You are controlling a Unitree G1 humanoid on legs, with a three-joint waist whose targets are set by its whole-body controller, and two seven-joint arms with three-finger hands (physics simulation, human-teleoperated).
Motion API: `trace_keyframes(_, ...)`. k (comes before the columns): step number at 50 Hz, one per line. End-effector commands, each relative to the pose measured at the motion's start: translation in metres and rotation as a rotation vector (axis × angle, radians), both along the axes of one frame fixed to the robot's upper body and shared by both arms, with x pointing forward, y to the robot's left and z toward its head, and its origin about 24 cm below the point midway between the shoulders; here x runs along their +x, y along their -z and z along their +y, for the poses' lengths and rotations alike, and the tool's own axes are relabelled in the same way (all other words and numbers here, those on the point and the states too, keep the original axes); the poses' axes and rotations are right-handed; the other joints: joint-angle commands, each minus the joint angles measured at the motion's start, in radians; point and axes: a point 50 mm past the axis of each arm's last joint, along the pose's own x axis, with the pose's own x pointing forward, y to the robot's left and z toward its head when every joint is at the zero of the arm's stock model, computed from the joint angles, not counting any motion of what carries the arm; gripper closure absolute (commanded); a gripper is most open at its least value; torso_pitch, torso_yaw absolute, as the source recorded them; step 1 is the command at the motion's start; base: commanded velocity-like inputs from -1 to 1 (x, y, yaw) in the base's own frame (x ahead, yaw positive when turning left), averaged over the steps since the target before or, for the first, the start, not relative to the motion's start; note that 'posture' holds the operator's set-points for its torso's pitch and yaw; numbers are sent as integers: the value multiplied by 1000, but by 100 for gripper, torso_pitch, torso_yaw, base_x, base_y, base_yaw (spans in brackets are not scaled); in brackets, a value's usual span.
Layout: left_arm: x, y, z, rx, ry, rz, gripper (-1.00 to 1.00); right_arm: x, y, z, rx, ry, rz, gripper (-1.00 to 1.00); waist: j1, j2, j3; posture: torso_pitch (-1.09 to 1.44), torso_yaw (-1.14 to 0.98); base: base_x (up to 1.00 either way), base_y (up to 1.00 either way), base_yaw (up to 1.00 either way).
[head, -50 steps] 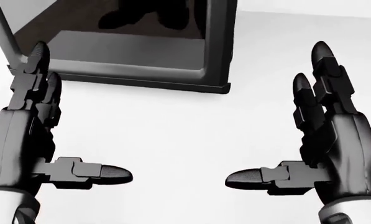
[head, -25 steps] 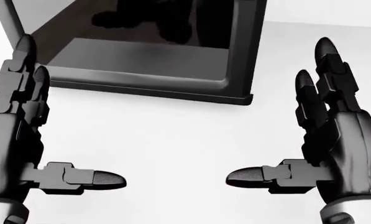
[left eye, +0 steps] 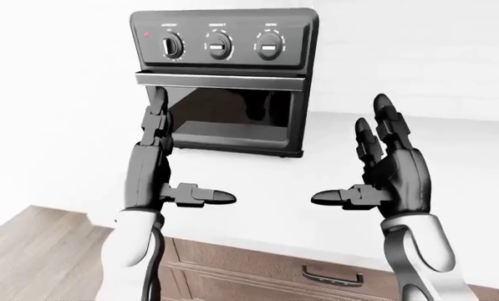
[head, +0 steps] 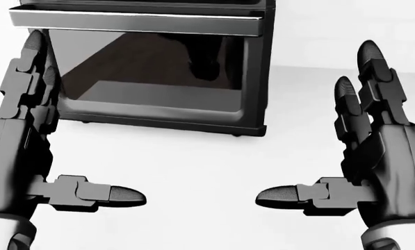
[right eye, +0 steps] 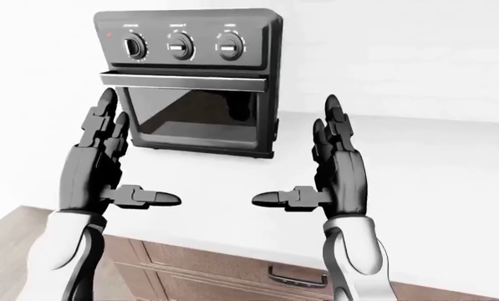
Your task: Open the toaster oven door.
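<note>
While I look over both arms: the toaster oven (left eye: 222, 81) stands upright on the white tabletop (left eye: 450, 169), toward the upper left of the left-eye view.
Door: the glass door (head: 155, 73) sits flat against the oven body, closed, with dark reflections in the pane.
Handle: a grey bar handle (head: 137, 22) runs across the top edge of the door, below three round knobs (left eye: 218, 45).
Left hand: my left hand (left eye: 153, 172) is raised, palm turned inward, just beside the door's left edge in the left-eye view; whether a fingertip brushes the oven I cannot tell, since they overlap there.
Left fingers: spread, two pointing up and the thumb (head: 96, 195) jutting toward the other hand, pinching nothing.
Right hand: my right hand (left eye: 391, 172) mirrors it, well to the right of the oven and apart from it.
Right fingers: spread likewise, holding nothing.
Below: wooden cabinet fronts with a dark drawer pull (left eye: 333, 276) under the tabletop edge.
</note>
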Motion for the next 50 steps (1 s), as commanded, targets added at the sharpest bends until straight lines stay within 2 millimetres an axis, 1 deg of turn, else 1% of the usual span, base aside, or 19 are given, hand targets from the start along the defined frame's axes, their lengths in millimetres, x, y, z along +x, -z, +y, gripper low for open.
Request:
trace_keyframes(1, 1, -16, -4, 50, -5, -83, -100, -2, -11, 2, -4, -9, -69, -100, -1, -1, 1, -33, 0, 0, 0, 0)
trace_keyframes(6, 15, -31, -15, 170, -23, -126, -100, -2, -10, 2, -3, -8, -68, -100, 2, -3, 1, -33, 0, 0, 0, 0)
trace_keyframes(7, 16, -34, -17, 216, -46, -145, -100, -2, -10, 2, -3, -8, -67, -100, 2, -4, 1, -33, 0, 0, 0, 0)
trace_keyframes(12, 18, -43, -24, 300, -69, -187, -100, -3, -11, 1, -2, -7, -69, -100, -1, -7, 1, -33, 0, 0, 0, 0)
trace_keyframes(14, 19, -46, -26, 315, -71, -192, -100, -3, -11, 1, 0, -5, -70, -100, -2, -8, 0, -33, 0, 0, 0, 0)
trace_keyframes(15, 19, -47, -28, 294, -38, -187, -100, -3, -11, 0, 1, -5, -71, -100, -2, -9, -1, -33, 0, 0, 0, 0)
trace_keyframes(18, 23, -45, -29, 318, -57, -176, -100, -4, -11, -1, 2, -3, -72, -100, -1, -11, -3, -33, 0, 0, 0, 0)
trace_keyframes(19, 22, -48, -31, 349, -63, -182, -100, -4, -11, -1, 3, -2, -72, -100, -1, -12, -5, -34, 0, 0, 0, 0)
trace_keyframes(23, 20, -54, -34, 356, -52, -196, -100, -5, -12, -2, 4, -1, -73, -100, -1, -14, -19, -37, 0, 0, 0, 0)
trace_keyframes(32, 23, -52, -42, 392, -39, -194, -100, -6, -12, -3, 7, 2, -74, -100, 2, -18, -62, -46, 0, 0, 0, 0)
trace_keyframes(36, 28, -50, -44, 446, -55, -202, -100, -6, -12, -2, 8, 3, -74, -100, 2, -20, -79, -50, 0, 0, 0, 0)
trace_keyframes(37, 29, -50, -45, 484, -69, -217, -100, -6, -12, -2, 8, 3, -74, -100, 2, -21, -82, -50, 0, 0, 0, 0)
trace_keyframes(43, 43, -44, -52, 653, -138, -267, -100, -5, -11, -2, 9, 3, -73, -100, 0, -26, -92, -50, 0, 0, 0, 0)
trace_keyframes(45, 48, -43, -51, 654, -136, -263, -100, -5, -9, -1, 11, 1, -71, -100, -2, -26, -92, -50, 0, 0, 0, 0)
trace_keyframes(46, 52, -42, -50, 693, -162, -272, -100, -5, -8, 0, 11, -2, -68, -100, -2, -26, -93, -50, 0, 0, 0, 0)
trace_keyframes(50, 61, -36, -53, 721, -158, -265, -100, -4, -6, -1, 13, -2, -66, -100, -7, -24, -93, -50, 0, 0, 0, 0)
